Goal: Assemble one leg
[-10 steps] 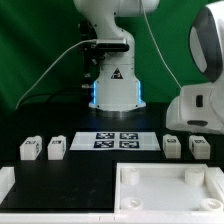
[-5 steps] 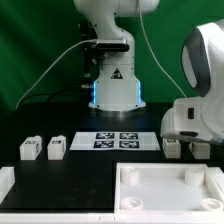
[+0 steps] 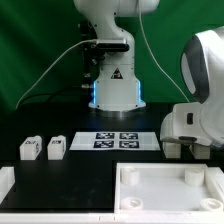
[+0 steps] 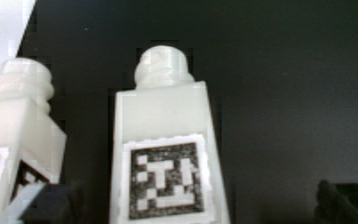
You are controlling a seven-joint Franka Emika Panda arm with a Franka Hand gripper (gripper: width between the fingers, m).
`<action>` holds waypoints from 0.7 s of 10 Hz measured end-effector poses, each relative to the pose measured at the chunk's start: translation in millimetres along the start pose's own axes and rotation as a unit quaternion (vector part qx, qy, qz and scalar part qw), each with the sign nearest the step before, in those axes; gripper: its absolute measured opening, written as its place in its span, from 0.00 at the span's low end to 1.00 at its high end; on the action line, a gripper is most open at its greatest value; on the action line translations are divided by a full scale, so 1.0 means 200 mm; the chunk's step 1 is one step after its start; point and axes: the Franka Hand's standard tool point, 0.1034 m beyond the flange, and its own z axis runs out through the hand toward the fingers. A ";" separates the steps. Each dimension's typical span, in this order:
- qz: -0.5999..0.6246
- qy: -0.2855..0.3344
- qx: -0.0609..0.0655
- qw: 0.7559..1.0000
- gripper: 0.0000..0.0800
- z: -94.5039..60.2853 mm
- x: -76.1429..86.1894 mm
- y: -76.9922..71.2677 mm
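Observation:
In the wrist view a leg (image 4: 163, 140), a white post with a rounded peg and a black-and-white tag, stands between my open fingers. My gripper (image 4: 197, 198) straddles it, and one dark fingertip (image 4: 350, 196) shows clear of the leg's side. A second leg (image 4: 16, 130) stands close beside it. In the exterior view my arm's white hand (image 3: 200, 110) hangs low over the two legs on that view's right and hides only their tops. Two more legs (image 3: 30, 149) (image 3: 56, 149) stand on that view's left.
The marker board (image 3: 115, 140) lies in the middle of the black table. The large white rimmed panel (image 3: 165, 205) with corner sockets lies in front, towards the exterior view's right. A white block edge (image 3: 5, 185) shows at the front left. The robot base (image 3: 112, 85) stands behind.
My arm has come down and a little towards the exterior view's left, over the two legs on the right. It now covers only their tops. The other parts have not moved.

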 end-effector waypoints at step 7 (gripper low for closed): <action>0.000 0.000 0.000 1.000 0.36 0.00 0.00 0.00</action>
